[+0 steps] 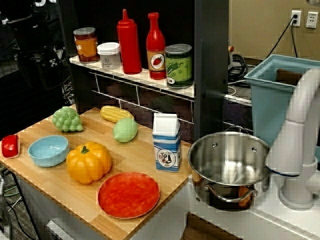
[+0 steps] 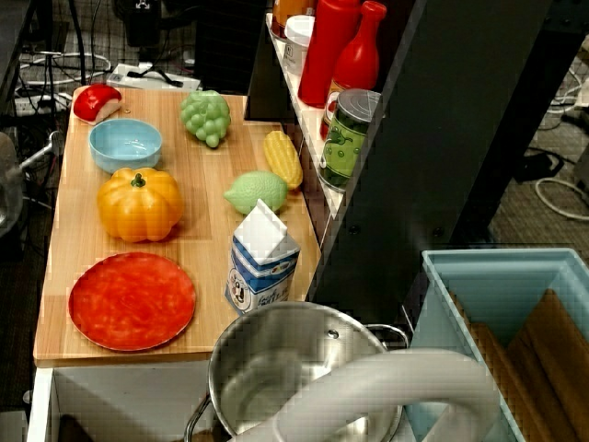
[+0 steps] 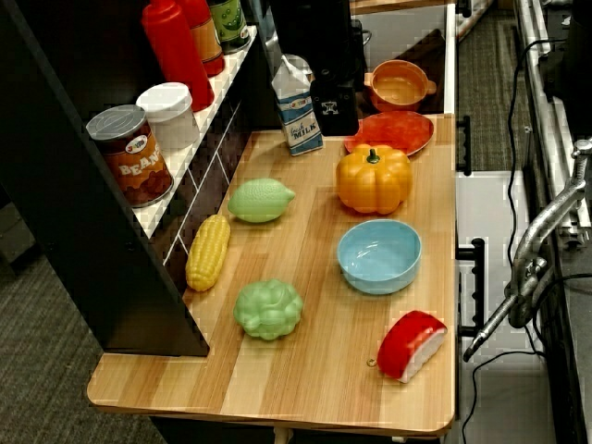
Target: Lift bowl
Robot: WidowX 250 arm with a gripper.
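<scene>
The small light-blue bowl (image 1: pixel 48 150) sits upright and empty on the wooden counter (image 1: pixel 75 200), near its left end. It also shows in the overhead side view (image 2: pixel 126 145) and in the end view (image 3: pixel 379 256). An orange toy pumpkin (image 1: pixel 89 162) stands right beside it. A red and white sushi toy (image 1: pixel 10 146) lies on its other side. I cannot make out the gripper in any view. Only dark shapes show at the top left of the front view.
A red-orange plate (image 1: pixel 128 195), a milk carton (image 1: pixel 166 142), a green lemon (image 1: pixel 125 130), corn (image 1: pixel 116 113) and green grapes (image 1: pixel 67 119) share the counter. A steel pot (image 1: pixel 228 160) sits in the sink by a white faucet (image 1: pixel 300 125). A shelf with bottles and cans (image 1: pixel 130 45) runs behind.
</scene>
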